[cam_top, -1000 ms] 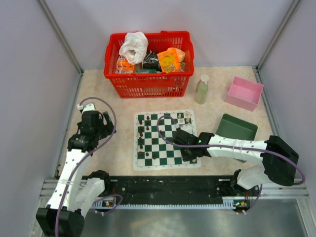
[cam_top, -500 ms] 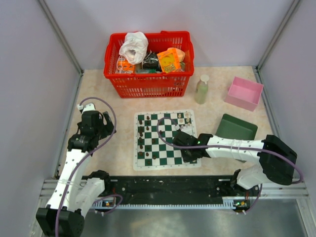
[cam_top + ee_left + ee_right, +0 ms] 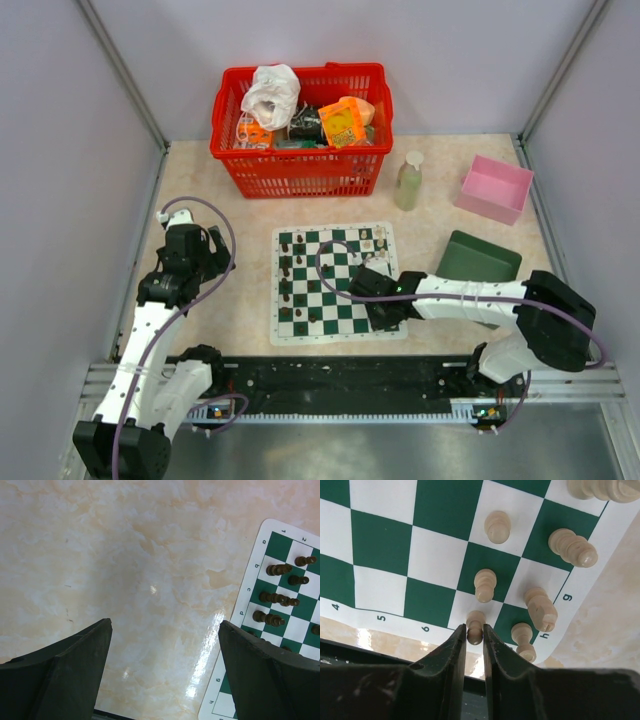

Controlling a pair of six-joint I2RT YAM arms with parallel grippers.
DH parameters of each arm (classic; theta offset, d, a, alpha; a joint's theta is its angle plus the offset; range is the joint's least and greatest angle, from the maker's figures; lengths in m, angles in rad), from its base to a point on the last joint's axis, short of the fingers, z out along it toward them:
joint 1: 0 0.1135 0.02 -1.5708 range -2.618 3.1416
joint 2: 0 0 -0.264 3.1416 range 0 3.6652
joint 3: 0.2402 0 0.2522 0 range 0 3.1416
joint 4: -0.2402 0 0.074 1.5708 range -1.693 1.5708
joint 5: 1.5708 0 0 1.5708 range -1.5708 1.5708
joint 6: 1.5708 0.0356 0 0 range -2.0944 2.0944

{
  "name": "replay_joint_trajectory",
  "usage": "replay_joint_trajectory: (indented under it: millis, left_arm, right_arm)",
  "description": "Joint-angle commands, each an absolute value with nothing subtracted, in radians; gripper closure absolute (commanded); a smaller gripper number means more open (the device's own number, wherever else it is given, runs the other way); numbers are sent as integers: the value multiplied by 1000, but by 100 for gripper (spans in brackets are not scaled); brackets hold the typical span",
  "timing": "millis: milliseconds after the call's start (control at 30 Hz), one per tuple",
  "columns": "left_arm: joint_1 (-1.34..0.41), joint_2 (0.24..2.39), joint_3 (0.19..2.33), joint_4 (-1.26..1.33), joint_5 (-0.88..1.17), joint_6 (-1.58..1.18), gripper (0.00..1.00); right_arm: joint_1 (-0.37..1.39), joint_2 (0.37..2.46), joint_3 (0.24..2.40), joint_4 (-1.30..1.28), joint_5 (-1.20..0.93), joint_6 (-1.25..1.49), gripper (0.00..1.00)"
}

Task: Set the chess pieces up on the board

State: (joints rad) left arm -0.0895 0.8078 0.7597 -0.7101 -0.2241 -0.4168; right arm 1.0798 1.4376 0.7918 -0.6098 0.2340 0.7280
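The right hand (image 3: 474, 629) pinches a small cream pawn (image 3: 475, 621) at the near edge of the flat green-and-white checked mat (image 3: 440, 510). Cream neighbours (image 3: 523, 640) stand just beside it; sideways drift could topple them. The left hand (image 3: 165, 626) gapes open above the beige marbled surface (image 3: 125, 555).

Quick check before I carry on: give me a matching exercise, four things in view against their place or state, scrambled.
1. right pincer
2. left pincer
3. pink box
4. bottle

A. open above the tabletop
B. far right corner
C. shut on a cream pawn
D. standing just right of the red basket

Pairs: 1-C, 2-A, 3-B, 4-D.
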Motion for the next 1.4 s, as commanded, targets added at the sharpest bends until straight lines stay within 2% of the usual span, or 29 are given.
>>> replay_joint_trajectory:
  millis: [0, 100, 500, 767, 1067, 1367]
  left_arm:
    - [-91, 801, 758, -673, -219, -413, 7]
    - [-91, 801, 758, -673, -219, -413, 7]
    - [-91, 796, 756, -675, -227, -414, 7]
    - [-91, 793, 758, -675, -227, -414, 7]
    - [-91, 793, 756, -676, -233, -414, 7]
    - [-91, 795, 756, -678, -233, -414, 7]
  right_arm:
    - [1094, 1433, 778, -581, 242, 722, 76]
    - [1094, 1417, 784, -586, 242, 721, 68]
    - [1094, 1382, 1015, -657, 270, 637, 62]
    - [1049, 1609, 1264, -603, 342, 515, 59]
    - [902, 1814, 1477, -512, 186, 503, 59]
    - [842, 1946, 1554, -525, 150, 460, 60]
